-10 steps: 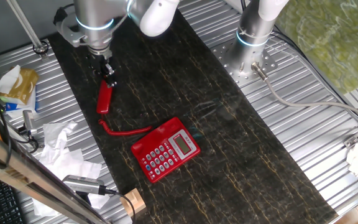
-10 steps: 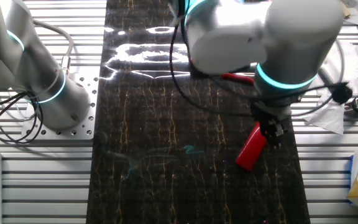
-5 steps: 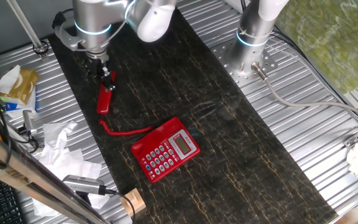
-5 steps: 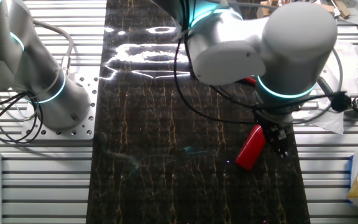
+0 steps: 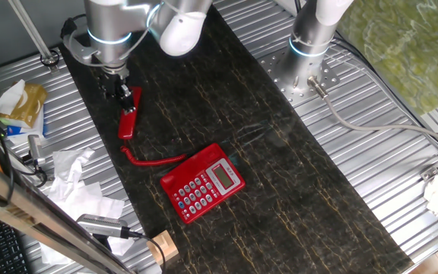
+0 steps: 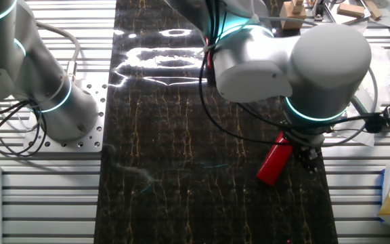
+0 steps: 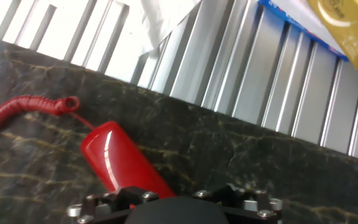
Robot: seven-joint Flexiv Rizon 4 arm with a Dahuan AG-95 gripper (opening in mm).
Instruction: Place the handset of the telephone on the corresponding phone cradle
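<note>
Fixed views, your reference | telephone sits mid-mat, its phone cradle empty and facing the handset | handset lies well apart toward the arm, long axis running away from the base | gripper is over its middle, at the side; whether it grips, you cannot tell.

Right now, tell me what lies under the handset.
The handset lies on the dark mat; nothing else shows beneath it. Its upper end is clear of the gripper, and nothing else shows under that end.
</note>
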